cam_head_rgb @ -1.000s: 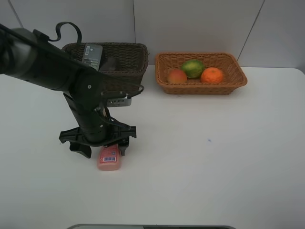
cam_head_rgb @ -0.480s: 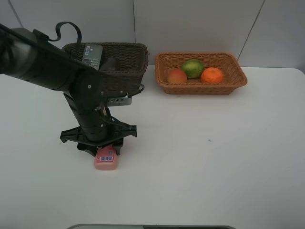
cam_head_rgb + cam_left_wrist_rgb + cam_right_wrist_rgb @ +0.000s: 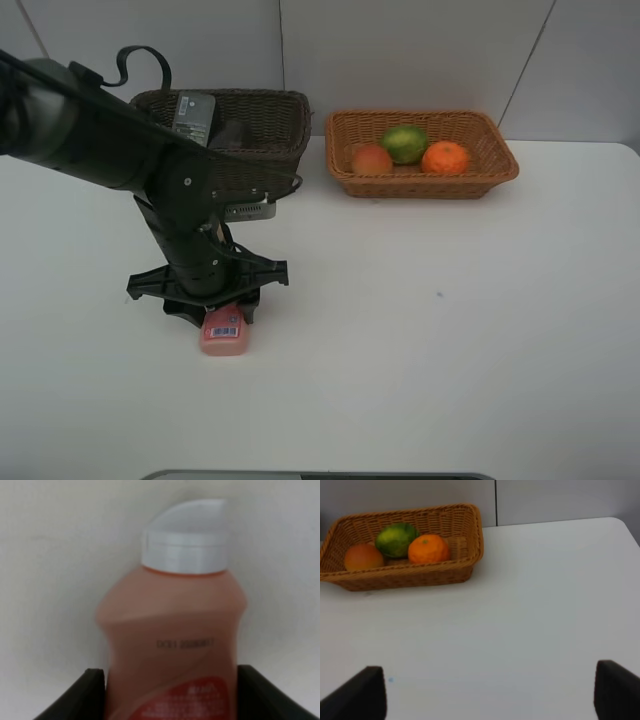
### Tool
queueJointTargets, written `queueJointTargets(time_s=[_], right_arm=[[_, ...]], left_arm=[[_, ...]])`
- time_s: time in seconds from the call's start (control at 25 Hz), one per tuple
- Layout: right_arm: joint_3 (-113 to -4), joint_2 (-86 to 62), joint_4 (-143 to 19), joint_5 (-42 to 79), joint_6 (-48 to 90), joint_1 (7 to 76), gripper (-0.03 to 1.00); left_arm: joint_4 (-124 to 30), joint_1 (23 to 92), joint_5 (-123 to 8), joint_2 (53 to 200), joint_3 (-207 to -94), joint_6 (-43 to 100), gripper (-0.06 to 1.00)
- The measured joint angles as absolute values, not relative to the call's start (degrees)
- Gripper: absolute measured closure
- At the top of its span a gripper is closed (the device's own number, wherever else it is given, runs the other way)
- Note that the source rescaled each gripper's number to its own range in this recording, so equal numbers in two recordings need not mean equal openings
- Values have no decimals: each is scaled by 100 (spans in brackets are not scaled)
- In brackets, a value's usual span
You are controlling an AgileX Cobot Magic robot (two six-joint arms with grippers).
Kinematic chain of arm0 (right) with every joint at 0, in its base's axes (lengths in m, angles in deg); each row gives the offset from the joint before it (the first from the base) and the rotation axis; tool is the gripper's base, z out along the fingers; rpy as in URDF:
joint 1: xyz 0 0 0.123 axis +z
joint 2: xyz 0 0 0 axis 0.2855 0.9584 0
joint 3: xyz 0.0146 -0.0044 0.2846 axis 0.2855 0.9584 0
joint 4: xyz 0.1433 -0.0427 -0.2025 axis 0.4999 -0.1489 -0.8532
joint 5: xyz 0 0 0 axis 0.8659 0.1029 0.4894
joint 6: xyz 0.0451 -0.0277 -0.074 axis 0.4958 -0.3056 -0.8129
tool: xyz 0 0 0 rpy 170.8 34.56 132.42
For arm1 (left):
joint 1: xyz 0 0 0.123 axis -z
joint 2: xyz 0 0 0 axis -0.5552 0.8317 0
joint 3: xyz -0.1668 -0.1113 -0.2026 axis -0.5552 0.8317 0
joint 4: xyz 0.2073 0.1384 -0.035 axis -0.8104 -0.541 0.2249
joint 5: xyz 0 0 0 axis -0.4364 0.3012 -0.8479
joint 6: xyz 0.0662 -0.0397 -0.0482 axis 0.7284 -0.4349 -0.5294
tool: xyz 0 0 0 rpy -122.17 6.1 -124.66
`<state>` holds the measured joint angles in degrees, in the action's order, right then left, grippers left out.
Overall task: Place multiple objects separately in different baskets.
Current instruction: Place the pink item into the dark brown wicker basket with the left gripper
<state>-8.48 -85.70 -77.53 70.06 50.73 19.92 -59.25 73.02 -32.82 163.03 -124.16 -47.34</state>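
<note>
The small pink white-capped bottle (image 3: 225, 336) lies on the white table, and my left gripper (image 3: 221, 314) is shut on it from above. In the left wrist view the bottle (image 3: 175, 630) fills the frame, pinched between the black fingers (image 3: 91, 696) of the left gripper (image 3: 172, 697), its cap pointing away. The light tan basket (image 3: 500, 142) holds the peach-like fruit (image 3: 371, 159), the green lime-like fruit (image 3: 404, 143) and the orange (image 3: 445, 157). The right wrist view shows my right gripper (image 3: 490, 692) open over bare table, well short of that basket (image 3: 475, 530).
The dark brown basket (image 3: 290, 105) stands at the back left behind my left arm, with something dark inside that I cannot make out. White table spreads to the right and front. A grey wall rises behind both baskets.
The left gripper's jaws, spread wide a second ago, have closed on the pink bottle. The bottle shifted slightly to the left. The fruits and baskets have not moved.
</note>
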Motion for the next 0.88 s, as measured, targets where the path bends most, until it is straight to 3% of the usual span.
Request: queueJointTargets(time_s=[0.56,0.88], right_arm=[[-848,-8570,-7753,7006,5073,1992,6],[-848,-8570,-7753,7006,5073,1992,6]], left_arm=[[-5942,7296,-3199,16179,-12446,-4844,94],[-6098,7031,-2265,15900,-13657,-4038,94]])
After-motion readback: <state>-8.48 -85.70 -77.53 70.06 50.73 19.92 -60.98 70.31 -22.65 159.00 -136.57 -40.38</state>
